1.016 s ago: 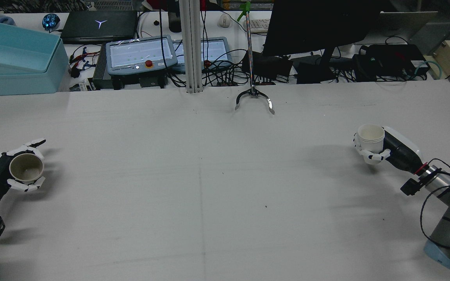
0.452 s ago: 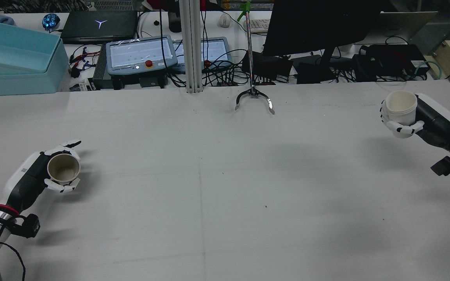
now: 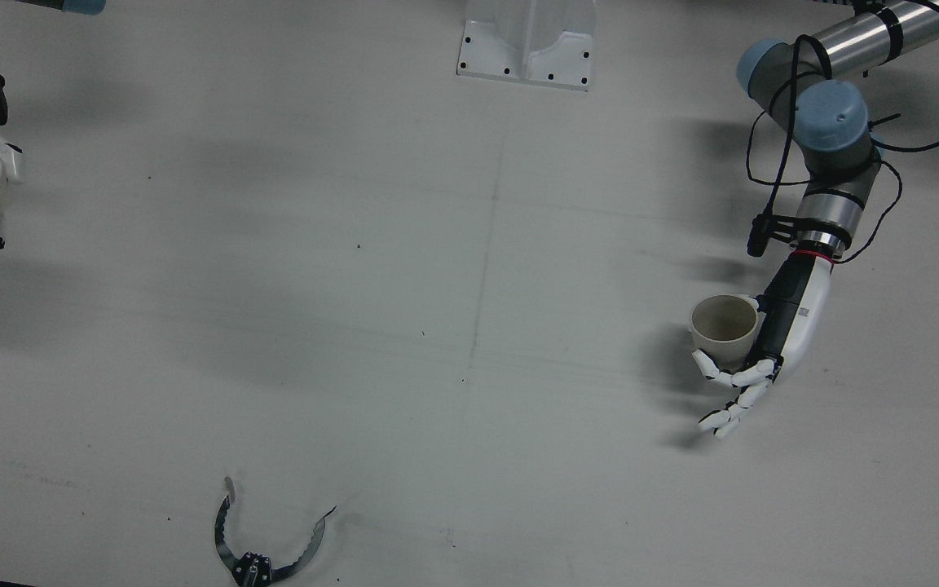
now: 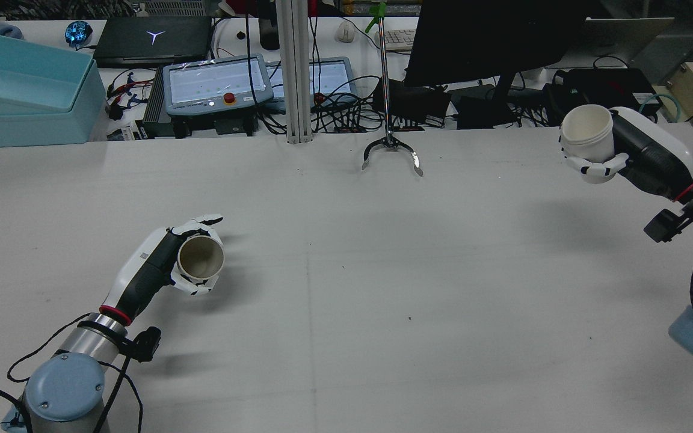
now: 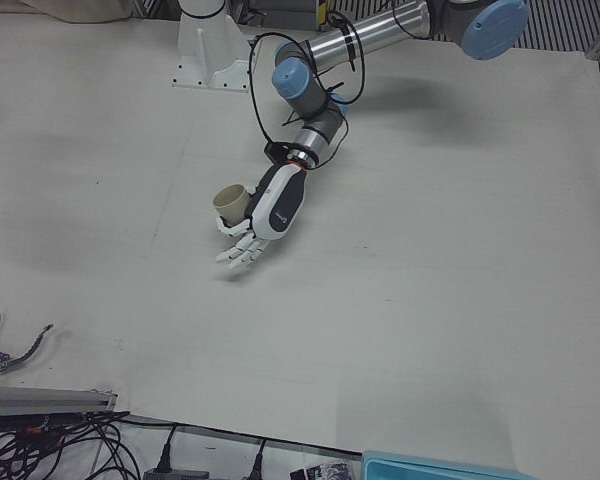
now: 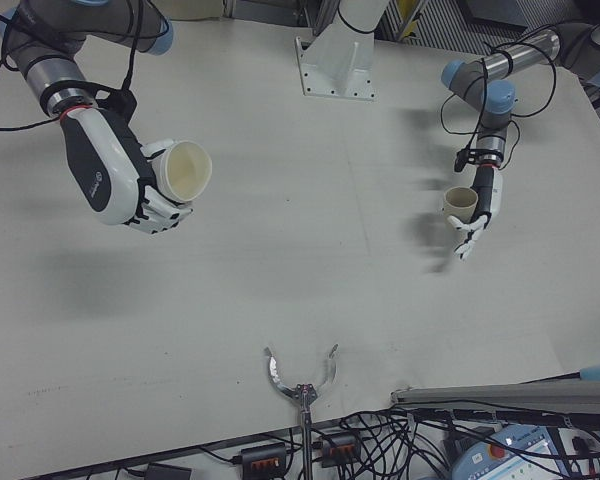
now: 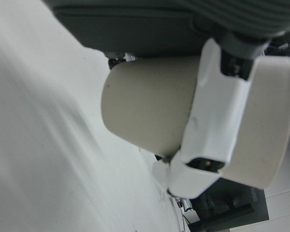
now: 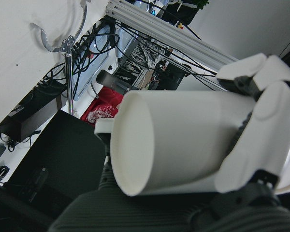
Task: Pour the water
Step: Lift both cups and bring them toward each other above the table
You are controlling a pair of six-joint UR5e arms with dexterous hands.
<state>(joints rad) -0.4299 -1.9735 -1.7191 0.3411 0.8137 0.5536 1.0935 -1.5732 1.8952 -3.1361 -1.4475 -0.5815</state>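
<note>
My left hand (image 4: pixel 163 264) is shut on a beige cup (image 4: pixel 200 257) low over the left half of the table, its mouth up and empty as far as I can see. Some fingers wrap the cup (image 3: pixel 724 324), others stick out straight past it. My right hand (image 4: pixel 638 150) is shut on a white cup (image 4: pixel 588 133), raised high above the table's far right corner, mouth upward. The right-front view shows this white cup (image 6: pixel 185 165) held well off the surface. Both cups fill the hand views, beige cup (image 7: pixel 150 111) and white cup (image 8: pixel 174 140).
A metal grabber claw (image 4: pixel 391 153) rests at the table's far edge, centre. Behind it are an aluminium post (image 4: pixel 295 72), teach pendants (image 4: pixel 217 84), cables, a dark monitor (image 4: pixel 491 36) and a teal box (image 4: pixel 21 90). The white tabletop (image 4: pixel 346 288) stretches between the two hands.
My left hand carried the beige cup rightward, toward the table's middle. My right hand lifted the white cup up and toward the far edge, then slightly left.
</note>
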